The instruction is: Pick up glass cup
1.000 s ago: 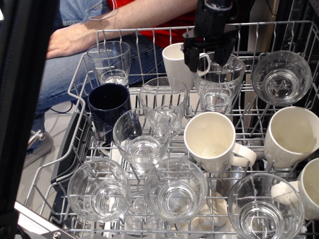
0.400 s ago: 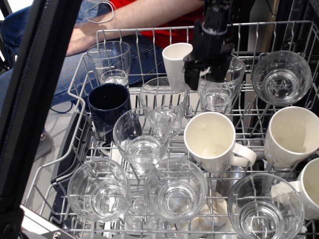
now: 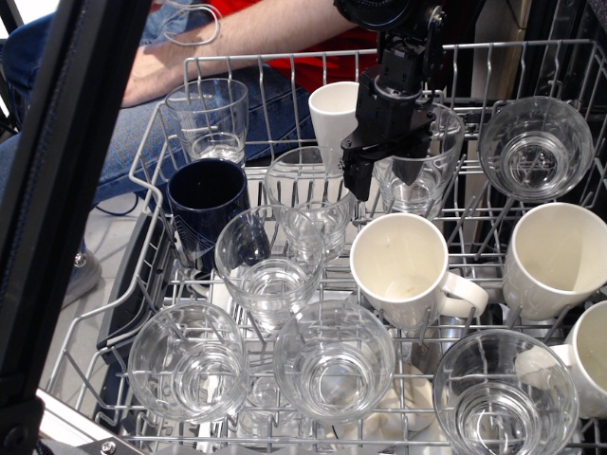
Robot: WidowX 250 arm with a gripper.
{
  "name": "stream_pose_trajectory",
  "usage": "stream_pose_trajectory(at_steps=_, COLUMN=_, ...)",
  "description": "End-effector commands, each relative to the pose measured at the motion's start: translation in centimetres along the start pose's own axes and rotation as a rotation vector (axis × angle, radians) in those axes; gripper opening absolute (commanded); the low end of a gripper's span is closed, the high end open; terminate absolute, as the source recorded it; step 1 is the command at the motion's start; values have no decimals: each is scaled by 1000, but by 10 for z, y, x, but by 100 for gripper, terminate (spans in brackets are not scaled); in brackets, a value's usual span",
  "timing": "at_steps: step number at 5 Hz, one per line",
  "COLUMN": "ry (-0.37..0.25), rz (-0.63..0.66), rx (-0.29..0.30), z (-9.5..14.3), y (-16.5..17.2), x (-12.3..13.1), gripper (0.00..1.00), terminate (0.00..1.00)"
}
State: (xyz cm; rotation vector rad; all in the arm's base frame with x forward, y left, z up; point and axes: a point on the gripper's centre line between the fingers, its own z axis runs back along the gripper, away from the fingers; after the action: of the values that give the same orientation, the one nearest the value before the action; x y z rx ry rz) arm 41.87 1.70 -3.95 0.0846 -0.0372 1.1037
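Clear glass cup (image 3: pixel 417 166) stands mouth-up in the rear row of the wire rack (image 3: pixel 285 66), beside a white mug (image 3: pixel 337 114). Black hand (image 3: pixel 382 177) hangs over its near rim, fingers parted, one outside the wall, holding nothing. Smooth, rigid and probably slippery, the cup seems best pinched across the rim wall, gently.

A thick black bar (image 3: pixel 71 190) slants across the 9 o'clock side, close to the camera. Beyond the wire rack (image 3: pixel 190 71), toward 11 o'clock, a person sits in blue jeans (image 3: pixel 142 123) and a red shirt (image 3: pixel 313 57), one forearm (image 3: pixel 256 33) lying across the lap. Light is even and bright.
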Motion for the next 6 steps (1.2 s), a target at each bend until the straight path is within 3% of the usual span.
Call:
stream_pose_trajectory(at_steps=1, ry=-23, rz=49, rx=-103, z=37, y=-10, x=6, gripper=0, terminate=0)
stream_pose_trajectory(at_steps=3, ry=-42, rz=56, rx=-213, z=47, y=-14, x=6, gripper=0, terminate=0)
stream_pose_trajectory(at_steps=5, ry=-46, rz=73, rx=-258, z=74, y=-23, x=7, gripper=0, terminate=0)
stream_pose_trajectory(at_steps=6, ry=-32, rz=87, rx=-258, z=101, y=-28, x=8, gripper=0, terminate=0)
